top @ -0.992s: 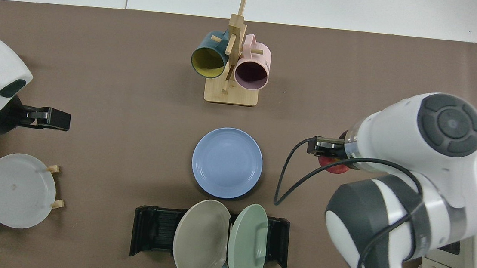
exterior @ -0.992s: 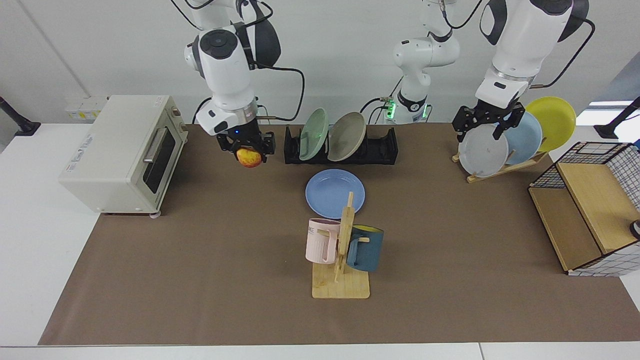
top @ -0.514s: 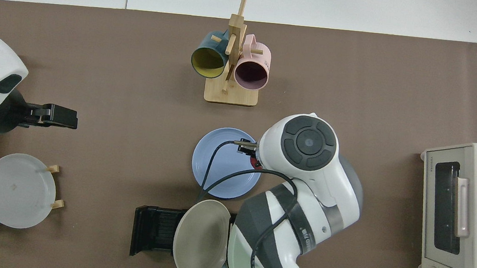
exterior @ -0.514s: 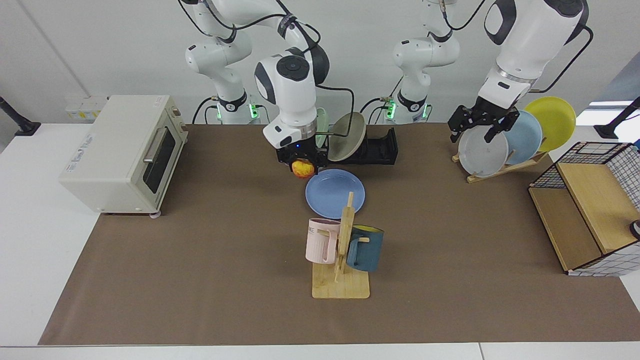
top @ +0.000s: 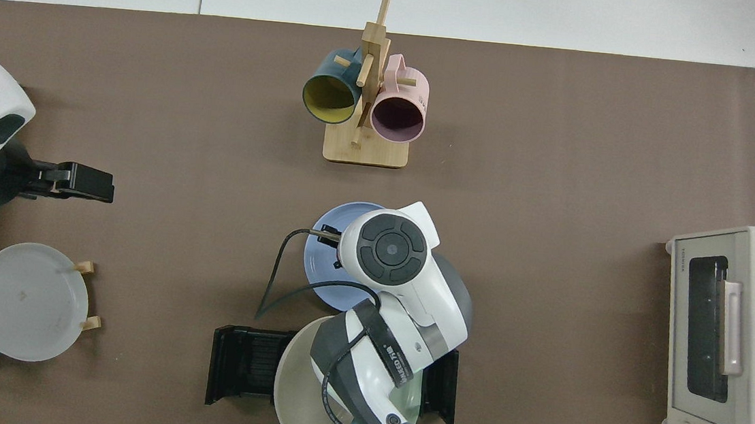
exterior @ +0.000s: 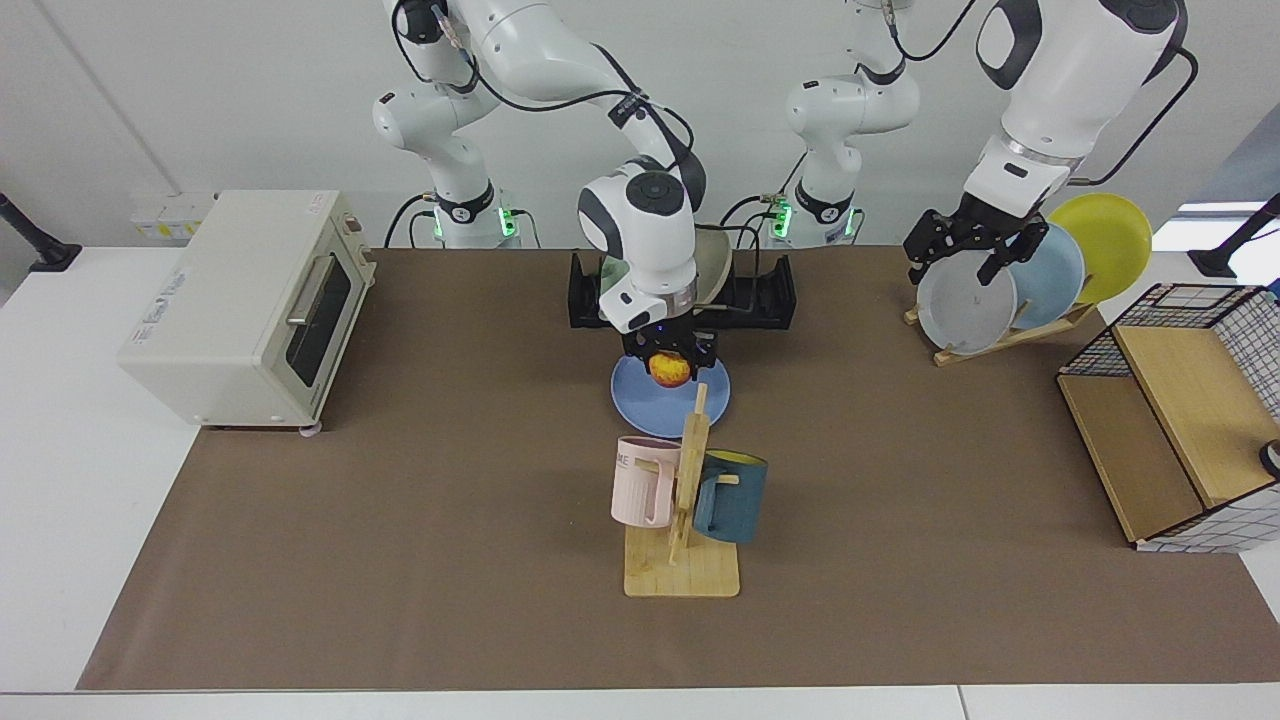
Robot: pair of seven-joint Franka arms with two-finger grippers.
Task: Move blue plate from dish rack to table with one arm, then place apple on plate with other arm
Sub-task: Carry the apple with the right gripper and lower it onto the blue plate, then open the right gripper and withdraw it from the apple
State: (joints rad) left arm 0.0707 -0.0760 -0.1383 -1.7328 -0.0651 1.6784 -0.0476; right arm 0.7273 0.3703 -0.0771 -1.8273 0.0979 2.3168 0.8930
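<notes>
The blue plate (exterior: 650,400) lies flat on the brown mat of the table (exterior: 400,560), near the middle of the tabletop, between the dish rack (exterior: 760,295) toward the robots' edge and the wooden mug tree (exterior: 685,500) toward the camera's edge. In the facing view the mug tree's top peg crosses the plate's near rim, and from above only a crescent of the plate (top: 318,261) shows, the rest being covered by the arm's wrist.

The apple (exterior: 670,370) is held in the right gripper (exterior: 670,368), whose fingers are closed on its sides; it hangs over the plate's far half. Whether the apple touches the plate cannot be told. In the top view the apple and gripper are hidden under the white wrist.

The dish rack (top: 248,365) stands behind the plate; a beige plate (top: 297,383) leans in it, and the green plate beside it is mostly covered by the right arm in both views.

The left gripper (exterior: 965,250) waits high in front of the grey plate (exterior: 965,305) on the slanted wooden stand, near the table's corner by the wire basket (exterior: 1190,400); its fingers are spread apart and hold nothing. In the top view that gripper (top: 86,183) points inward from the mat's edge. A toaster oven (exterior: 250,300) sits at the opposite end of the tabletop.
</notes>
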